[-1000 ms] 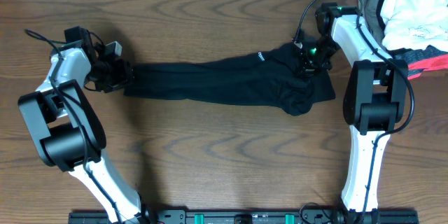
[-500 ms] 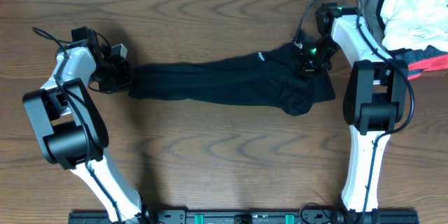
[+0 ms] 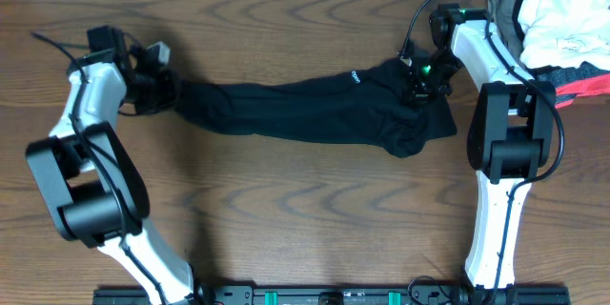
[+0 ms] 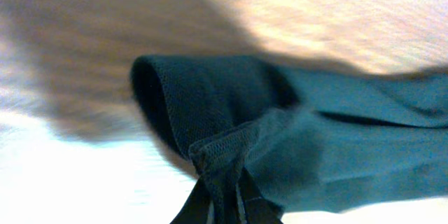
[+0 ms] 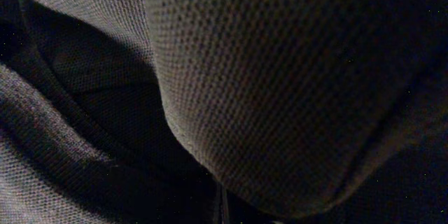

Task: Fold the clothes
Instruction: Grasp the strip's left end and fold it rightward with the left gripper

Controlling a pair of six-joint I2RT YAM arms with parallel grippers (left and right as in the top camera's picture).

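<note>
The left gripper (image 3: 160,93) is pinched shut on the left end of the black shirt (image 3: 295,114), with a fold of cloth clamped between its tips (clearest in the wrist view). The right gripper (image 3: 426,78) is closed on the bunched right end. The shirt lies stretched across the wooden counter (image 3: 305,219) between them.

Black short-sleeved shirt (image 3: 305,110) stretched in a long band across the far worktop (image 3: 305,219).
Soft mesh fabric, rumpled rather than flat; its left end narrows to a gathered tip with a hemmed opening, its right end bunches into thick folds, and a small white logo mark (image 3: 353,78) sits on the far edge, right of centre.
</note>
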